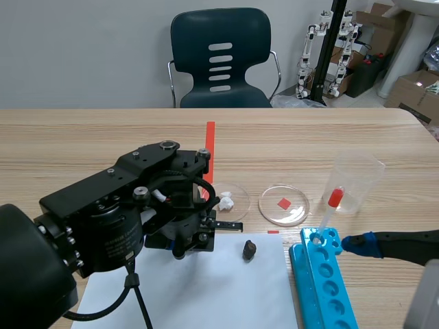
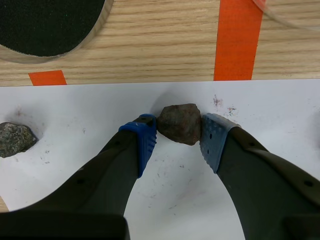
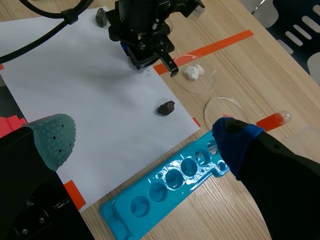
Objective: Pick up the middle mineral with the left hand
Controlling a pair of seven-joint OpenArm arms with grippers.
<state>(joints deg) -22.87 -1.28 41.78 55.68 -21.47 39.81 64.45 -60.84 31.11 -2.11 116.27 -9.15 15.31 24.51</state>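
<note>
Gripping the middle stone [image 2: 180, 123]: the left jaws stand closed on it, one blue pad [image 2: 145, 137] pressed to each flank of this reddish-brown stone, which rests on the white paper [image 2: 165, 200] directly between them. A grey stone [image 2: 15, 139] lies well off one side of the jaws; a dark stone [image 1: 249, 249] lies apart off the other. The right jaws gape wide and hold nothing, above a blue rack [image 3: 170, 190]. For a sound lift, as judged here: make the squeeze firm and centred, since the uneven faces could let the stone twist out, then rise straight up so the paper is not dragged.
</note>
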